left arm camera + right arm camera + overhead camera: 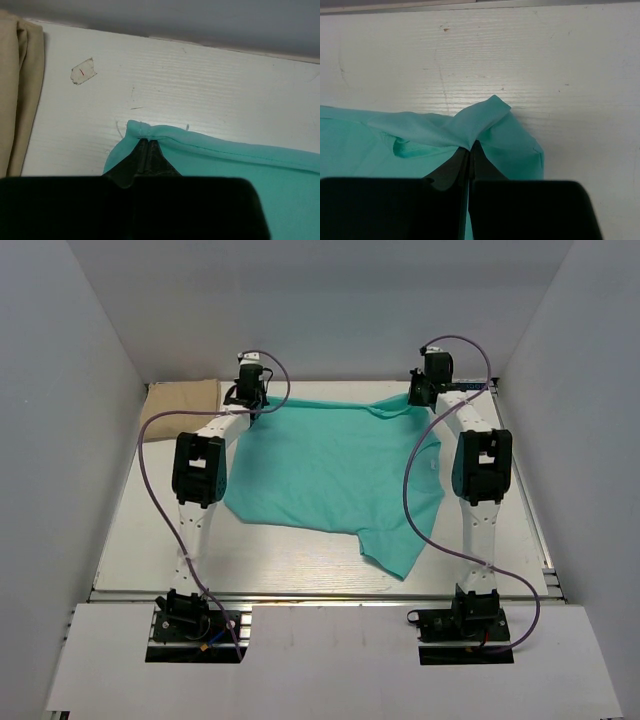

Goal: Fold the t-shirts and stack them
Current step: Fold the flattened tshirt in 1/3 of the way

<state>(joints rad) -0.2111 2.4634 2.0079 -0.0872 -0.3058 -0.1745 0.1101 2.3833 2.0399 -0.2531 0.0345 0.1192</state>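
teal t-shirt (330,475) spread on desk (130,540), far edge pinched by left jaws and right jaws, both pressed together | tan t-shirt (182,400) folded far-left | risk: thin pinch may slip, edge drops, fold skews

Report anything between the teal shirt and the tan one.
Nothing bulky. The left gripper and right gripper pinch the teal shirt at its far edge; between it and the tan shirt lies bare table with one tape scrap.
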